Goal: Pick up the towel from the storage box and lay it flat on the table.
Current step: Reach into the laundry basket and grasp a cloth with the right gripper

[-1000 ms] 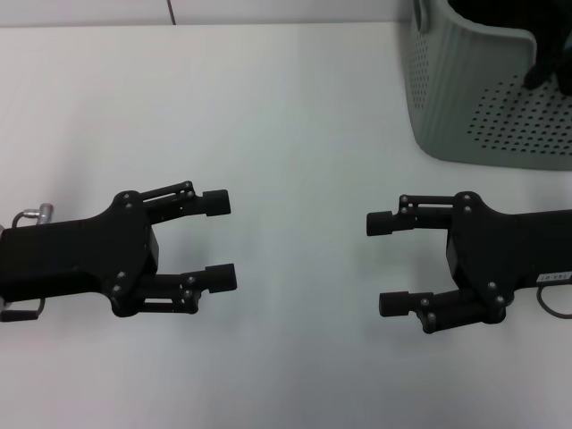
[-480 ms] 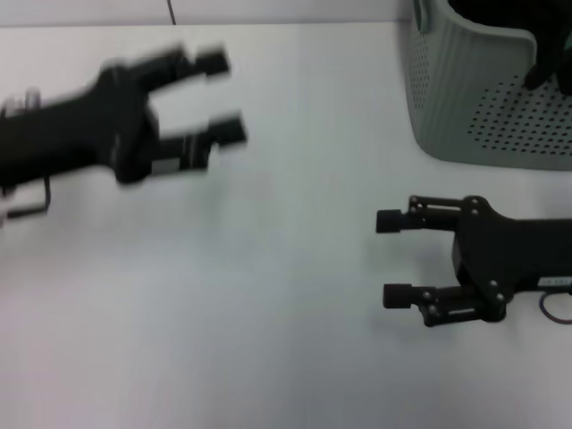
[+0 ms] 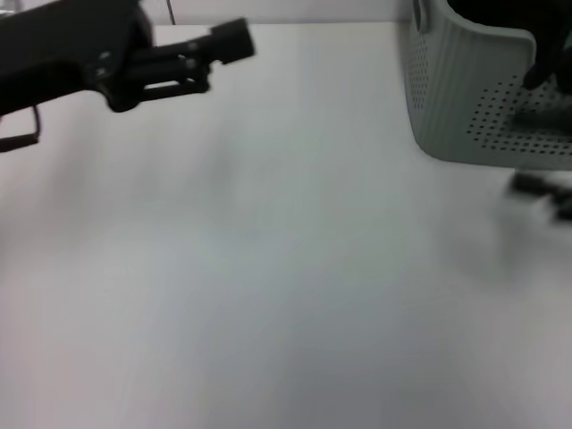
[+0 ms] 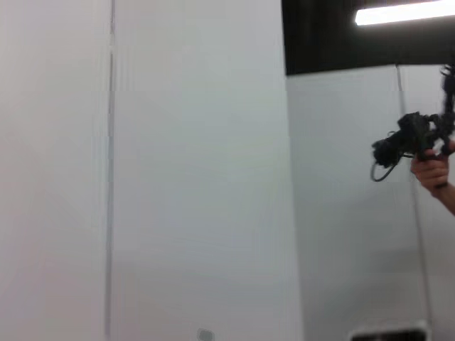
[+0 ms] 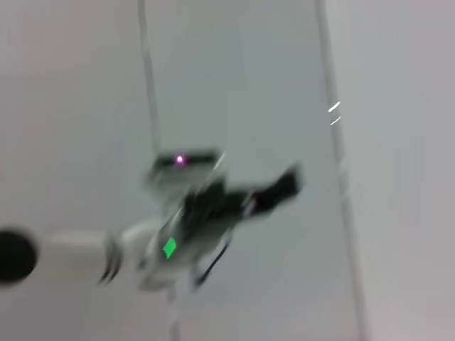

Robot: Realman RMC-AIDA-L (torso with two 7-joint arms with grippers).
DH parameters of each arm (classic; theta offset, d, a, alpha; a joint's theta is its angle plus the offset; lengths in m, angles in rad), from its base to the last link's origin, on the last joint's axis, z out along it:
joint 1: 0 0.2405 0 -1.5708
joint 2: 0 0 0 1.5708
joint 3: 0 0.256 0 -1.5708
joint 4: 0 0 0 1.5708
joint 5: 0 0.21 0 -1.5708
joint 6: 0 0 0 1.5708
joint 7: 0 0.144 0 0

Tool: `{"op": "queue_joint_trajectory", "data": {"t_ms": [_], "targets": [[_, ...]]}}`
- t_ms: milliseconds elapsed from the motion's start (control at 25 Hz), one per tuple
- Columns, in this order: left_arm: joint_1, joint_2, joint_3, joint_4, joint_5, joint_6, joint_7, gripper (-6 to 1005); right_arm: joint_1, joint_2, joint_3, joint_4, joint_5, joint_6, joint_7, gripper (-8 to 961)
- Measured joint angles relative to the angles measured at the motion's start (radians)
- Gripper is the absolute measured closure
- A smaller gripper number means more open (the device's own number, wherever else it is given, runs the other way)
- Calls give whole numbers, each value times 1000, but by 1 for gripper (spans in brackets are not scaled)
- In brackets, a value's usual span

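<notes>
Head view showed the left gripper raised over the far left part of the table, its dark body running in from the left edge and its fingers pointing right. Only one finger line was plain from this angle, so how wide the pincer stood could not be told; nothing was seen held in it. The storage box sat at the far right of the table, its ribbed, dotted wall facing the camera and its inside dark. The towel could not be made out in the box or anywhere on the table. Just near of the box, at the right edge, a dark blurred streak marked the right gripper; it was too smeared to tell whether its fingers were apart or together, or whether they held anything.

Left wrist view looked off at pale wall panels, with a person's hand holding a dark device at the far side. Right wrist view showed a blurred white and dark arm with a small green mark against pale panels.
</notes>
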Motion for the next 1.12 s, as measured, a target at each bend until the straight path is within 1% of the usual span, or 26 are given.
{"op": "queue_joint_trajectory", "data": {"t_ms": [40, 120, 160, 240, 280, 320, 400, 440, 480, 600, 720, 760, 800, 840, 960, 1080, 1120], "targets": [[19, 2, 0, -5, -7, 0, 21, 157, -18, -2, 31, -60, 18, -12, 46, 175], [51, 8, 0, -9, -4, 0, 54, 157, -35, -1, 97, -228, 11, -1, 168, 175], [74, 10, 4, -13, 11, 0, 73, 157, -36, 0, 112, -306, -13, 23, 225, 175], [106, 9, 6, -33, 44, 0, 100, 157, -19, -8, 125, -495, -108, 114, 364, 196], [124, 6, 6, -76, 63, 0, 128, 157, 19, -27, 127, -660, -243, 211, 506, 206], [124, 6, 6, -76, 63, 0, 128, 157, 19, -27, 127, -660, -243, 211, 506, 215], [141, 6, 4, -146, 71, 0, 170, 157, 94, -53, 127, -798, -397, 271, 637, 233], [146, 7, 3, -176, 71, 0, 185, 157, 152, -76, 127, -848, -487, 292, 705, 242], [150, 9, 2, -207, 72, 0, 202, 157, 176, -86, 127, -859, -523, 298, 734, 251], [157, 11, 1, -298, 72, 0, 255, 157, 345, -155, 128, -861, -744, 309, 890, 255], [161, 5, 1, -338, 71, -1, 279, 158, 462, -195, 129, -792, -910, 286, 980, 259], [161, 3, 1, -344, 71, -1, 283, 158, 496, -203, 128, -756, -961, 272, 999, 261], [163, -1, 1, -349, 69, -2, 286, 158, 530, -210, 129, -715, -1011, 259, 1012, 262], [165, -4, 1, -353, 67, -2, 288, 158, 575, -212, 129, -654, -1075, 239, 1019, 263], [174, -9, 0, -361, 59, -3, 289, 158, 669, -203, 124, -505, -1205, 217, 1020, 267], [172, -9, -1, -369, 60, -6, 291, 158, 715, -196, 109, -422, -1254, 225, 1016, 271], [169, -8, -1, -369, 61, -6, 291, 158, 721, -195, 106, -412, -1257, 226, 1015, 273]]}}
